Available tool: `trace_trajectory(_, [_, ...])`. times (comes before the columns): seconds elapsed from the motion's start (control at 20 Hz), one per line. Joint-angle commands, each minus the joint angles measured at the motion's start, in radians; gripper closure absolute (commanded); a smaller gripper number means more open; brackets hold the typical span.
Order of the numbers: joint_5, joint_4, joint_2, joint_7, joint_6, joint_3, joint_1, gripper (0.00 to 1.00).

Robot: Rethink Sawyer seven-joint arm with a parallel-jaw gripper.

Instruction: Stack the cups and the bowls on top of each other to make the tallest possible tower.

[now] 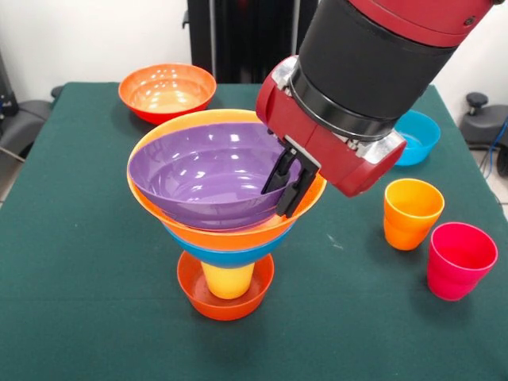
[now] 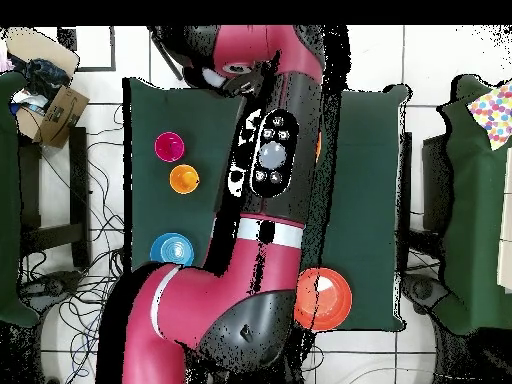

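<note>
The tower stands at the table's middle: a small red-orange bowl (image 1: 226, 303) at the bottom, a yellow cup (image 1: 228, 281) in it, then a blue bowl (image 1: 230, 255), a large light orange bowl (image 1: 238, 235) and a purple bowl (image 1: 202, 178) on top. My gripper (image 1: 284, 182) comes down at the purple bowl's right rim, one finger inside and one outside, shut on the rim. An orange cup (image 1: 411, 213) (image 2: 184, 179) and a pinkish red cup (image 1: 460, 260) (image 2: 168, 147) stand apart to the right. In the overhead view my arm hides the tower.
A medium red-orange bowl (image 1: 167, 90) (image 2: 322, 298) sits at the far left corner. A small teal-blue bowl (image 1: 419, 135) (image 2: 172, 248) lies at the far right, partly behind my arm. The green table (image 1: 95, 302) runs on in front of the tower.
</note>
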Motion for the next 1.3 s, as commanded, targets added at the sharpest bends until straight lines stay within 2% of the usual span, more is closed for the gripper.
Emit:
trace_trajectory(0.05, [-0.044, 0.121, -0.059, -0.167, -0.055, 0.073, 0.007, 1.00])
trace_trajectory(1.3, [-0.032, 0.092, -0.048, -0.185, 0.000, 0.064, 0.001, 1.00])
